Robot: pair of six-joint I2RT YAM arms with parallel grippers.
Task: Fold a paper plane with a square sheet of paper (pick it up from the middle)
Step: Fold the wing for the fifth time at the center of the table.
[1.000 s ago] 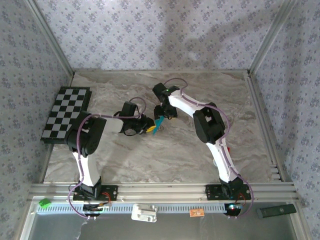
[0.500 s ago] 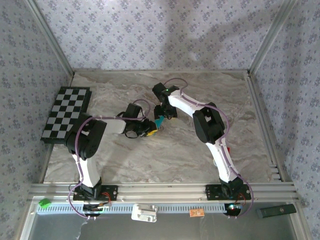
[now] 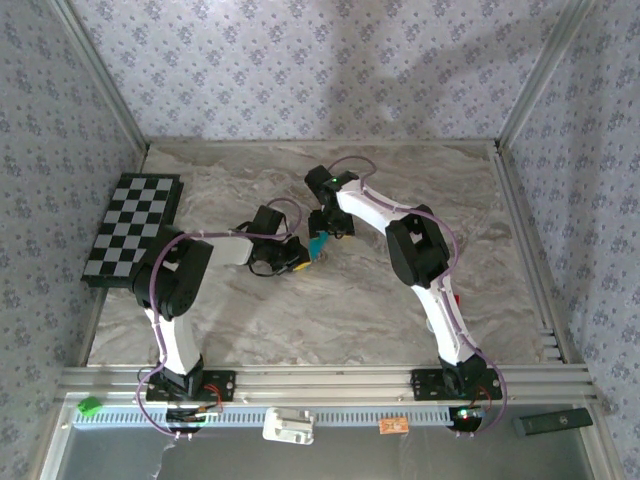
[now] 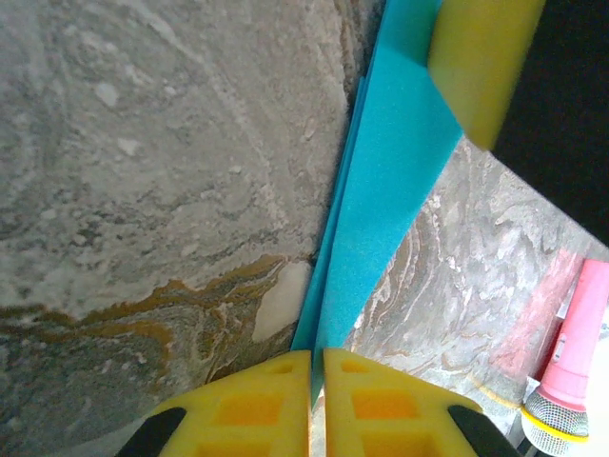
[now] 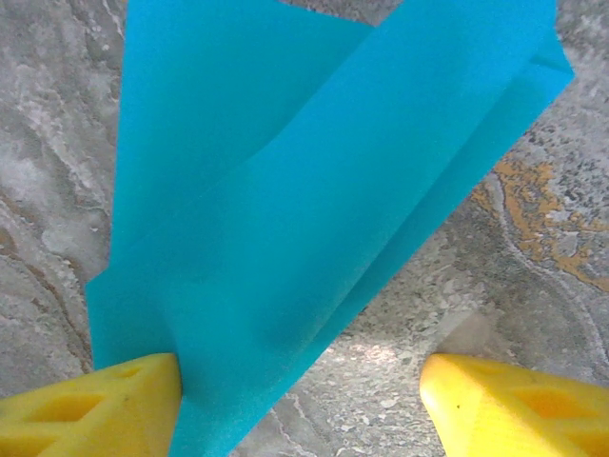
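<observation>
The teal-blue sheet of paper point(image 3: 318, 245) is folded into a narrow creased shape and held off the marble table point(image 3: 420, 180) near its middle. My left gripper point(image 3: 298, 258) is shut on its lower tip; in the left wrist view the paper point(image 4: 381, 200) runs edge-on out of the thin slit in the left gripper point(image 4: 317, 357). My right gripper point(image 3: 325, 228) stands open with the paper between its fingers. In the right wrist view the layered paper point(image 5: 304, 209) leans against the left finger point(image 5: 105, 409) of the right gripper point(image 5: 300, 381), far from the other finger.
A black-and-white checkered board point(image 3: 130, 225) lies at the table's left edge. A pink stick with a metal collar point(image 4: 576, 343) lies on the table to the right. Patterned walls enclose the table on three sides.
My left gripper has moved a little toward the front, and the paper now looks shorter and more bunched between the grippers. The right arm has barely moved.
</observation>
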